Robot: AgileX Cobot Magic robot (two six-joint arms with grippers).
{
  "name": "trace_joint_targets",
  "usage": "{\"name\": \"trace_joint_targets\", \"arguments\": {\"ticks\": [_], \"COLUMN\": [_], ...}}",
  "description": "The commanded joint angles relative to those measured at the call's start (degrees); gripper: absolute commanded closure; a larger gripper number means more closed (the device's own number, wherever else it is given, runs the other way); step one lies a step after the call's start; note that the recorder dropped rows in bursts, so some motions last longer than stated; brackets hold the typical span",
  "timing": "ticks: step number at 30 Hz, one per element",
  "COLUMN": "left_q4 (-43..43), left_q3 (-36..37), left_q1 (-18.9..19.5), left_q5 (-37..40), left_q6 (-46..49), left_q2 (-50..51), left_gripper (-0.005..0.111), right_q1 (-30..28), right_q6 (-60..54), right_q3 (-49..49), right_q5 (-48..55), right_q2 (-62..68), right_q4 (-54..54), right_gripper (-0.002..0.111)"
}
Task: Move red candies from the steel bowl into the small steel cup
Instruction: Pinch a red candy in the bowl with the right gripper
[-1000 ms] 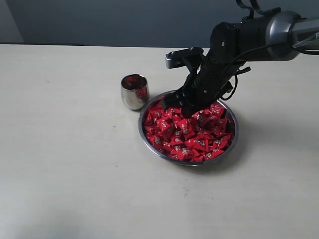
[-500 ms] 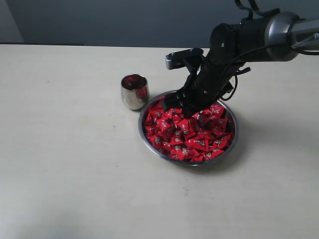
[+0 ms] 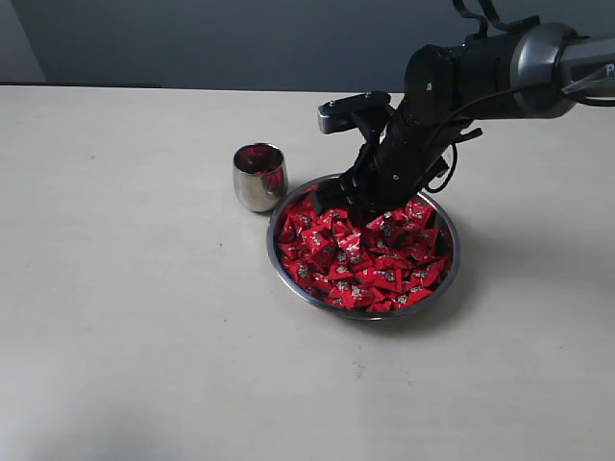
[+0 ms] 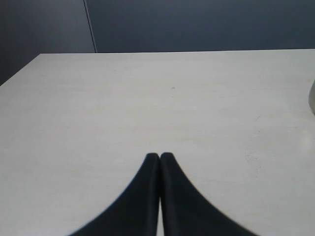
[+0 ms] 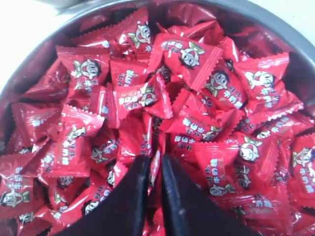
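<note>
Inside the right gripper (image 5: 155,160), perhaps one red candy (image 5: 154,173)

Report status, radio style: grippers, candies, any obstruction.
Left gripper shut over table. Right gripper low in steel bowl, jaws barely parted among red candies, grip unclear. Small steel cup upright beside bowl; nothing blocking.

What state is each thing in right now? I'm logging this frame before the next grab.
steel bowl: upright, filled with candies.
red candies: wrapped, piled in the bowl.
small steel cup: upright beside the bowl; red inside, candy or reflection unclear.
right gripper: tips in the pile, jaws barely parted; grip cannot be told.
left gripper: shut, holding nothing.
</note>
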Motion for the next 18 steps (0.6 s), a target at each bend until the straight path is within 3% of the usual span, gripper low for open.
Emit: {"name": "trace_joint_targets", "arguments": {"ticks": [1,18], "left_q4": [-0.3,-0.3], "left_q3": [0.3,0.3], "left_q1": [-0.3,-0.3], "left_q5": [-0.6,-0.6], "left_q6": [-0.1,-0.1], "left_q2": [-0.3,-0.3], "left_gripper": [0.106,0.106], "right_q1": [0.0,-0.4], "right_q6": [-0.5,-0.5], "right_q3": [-0.2,-0.2], "right_q5": [-0.7,-1.2], "right_q2": [-0.2,0.5], "right_q4": [-0.6,-1.3], "right_gripper": [0.087,0.088]}}
